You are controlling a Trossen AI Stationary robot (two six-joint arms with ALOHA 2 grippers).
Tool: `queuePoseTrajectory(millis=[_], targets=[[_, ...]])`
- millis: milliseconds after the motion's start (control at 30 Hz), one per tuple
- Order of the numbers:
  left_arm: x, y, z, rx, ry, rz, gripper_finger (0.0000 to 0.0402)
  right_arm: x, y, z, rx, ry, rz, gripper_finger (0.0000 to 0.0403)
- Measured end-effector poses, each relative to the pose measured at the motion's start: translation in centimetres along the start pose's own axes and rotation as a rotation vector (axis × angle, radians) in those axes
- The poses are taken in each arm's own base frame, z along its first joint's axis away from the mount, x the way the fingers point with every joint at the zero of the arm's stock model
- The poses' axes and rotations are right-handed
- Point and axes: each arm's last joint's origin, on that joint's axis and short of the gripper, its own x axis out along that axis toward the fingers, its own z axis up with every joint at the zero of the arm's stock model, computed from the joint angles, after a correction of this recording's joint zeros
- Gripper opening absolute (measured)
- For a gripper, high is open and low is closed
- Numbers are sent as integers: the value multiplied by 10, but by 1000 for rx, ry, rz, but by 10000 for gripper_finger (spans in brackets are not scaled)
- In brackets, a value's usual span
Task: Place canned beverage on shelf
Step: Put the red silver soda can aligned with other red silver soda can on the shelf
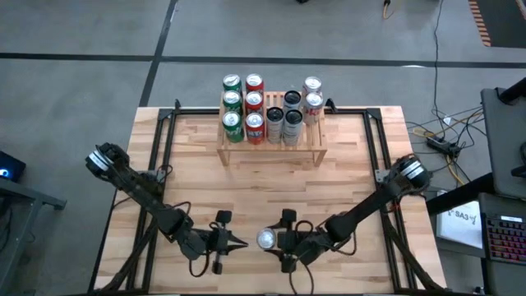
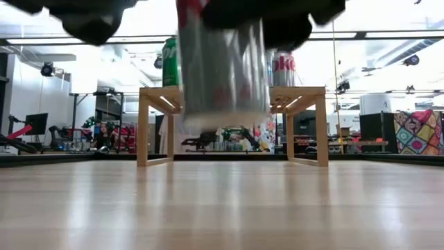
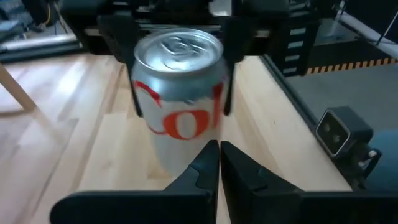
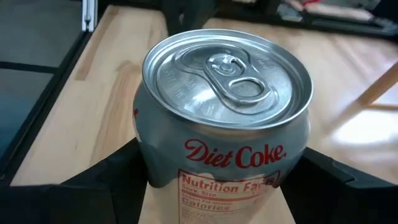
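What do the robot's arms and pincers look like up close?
Both arms are dark, nearly black, built of slim jointed segments with loose black cables looping off them. Each has a pale grey round cap at the shoulder joint. The left pincer ends in two flat, tapering black fingers. The right pincer has the same black, blocky build, with a small camera mounted at the wrist.

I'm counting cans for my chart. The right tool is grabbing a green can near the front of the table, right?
Not quite. The can in the right tool is silver, a Diet Coke, not green. The right wrist view shows its label. It is near the front of the table.
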Motion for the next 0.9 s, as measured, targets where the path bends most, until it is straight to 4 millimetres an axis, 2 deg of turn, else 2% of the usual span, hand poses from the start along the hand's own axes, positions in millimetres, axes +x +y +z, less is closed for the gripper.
queuePoseTrajectory(millis=[200, 467, 667, 900], targets=[[-15, 6, 20, 35, -65, -10, 0, -35, -27, 30, -53, 7, -13, 280], [-37, 17, 46, 88, -153, -14, 0, -80, -87, 50, -82, -40, 59, 280], [-53, 26, 61, 119, -212, 58, 0, -109, -138, 39, -61, -76, 38, 280], [-68, 42, 74, 188, -241, 265, 0, -152, -181, 25, 21, -163, -56, 280]])
